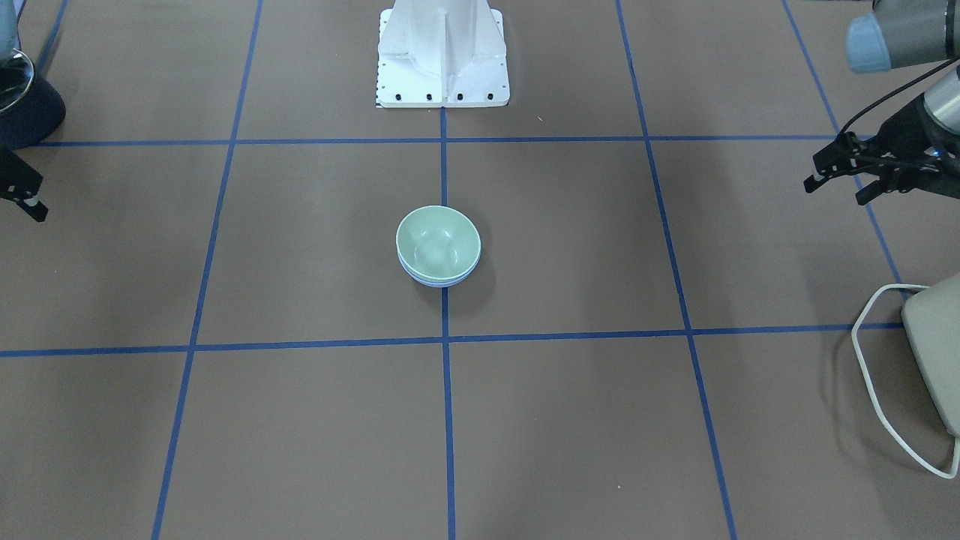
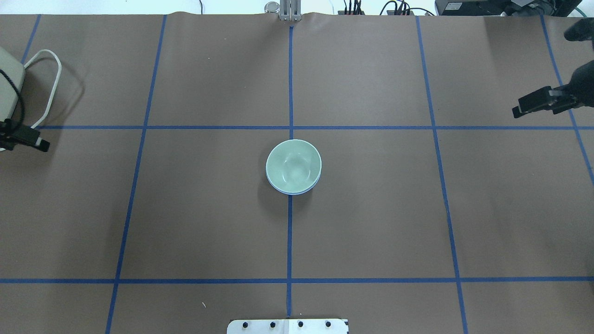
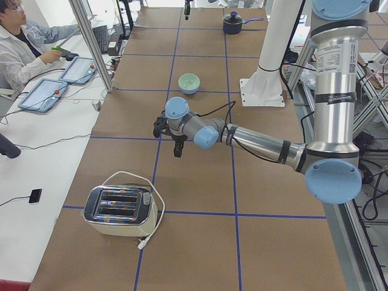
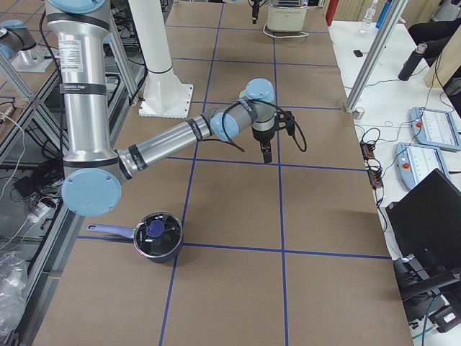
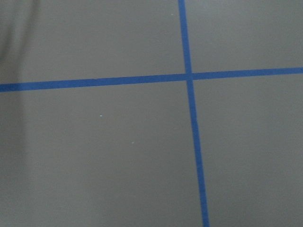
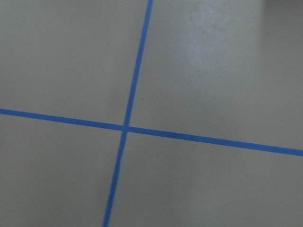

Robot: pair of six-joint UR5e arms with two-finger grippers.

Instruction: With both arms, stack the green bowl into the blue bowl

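Tabletop (image 2: 371,208), green bowl (image 2: 293,166) in blue bowl (image 2: 292,192), left pincer (image 1: 835,192), right pincer (image 2: 517,110) distant

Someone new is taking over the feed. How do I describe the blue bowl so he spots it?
On the brown table, follow the centre tape line out from the white pedestal to the two nested bowls. The blue bowl is the lower one, only its periwinkle rim showing under the green bowl.

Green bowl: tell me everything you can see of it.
The green bowl is small, round, pale mint, smooth and glossy like plastic, plain and empty. It sits upright, nested inside the blue bowl, whose rim shows just beneath it. The pair stands on the brown table over the centre blue tape line. Nothing else touches it.
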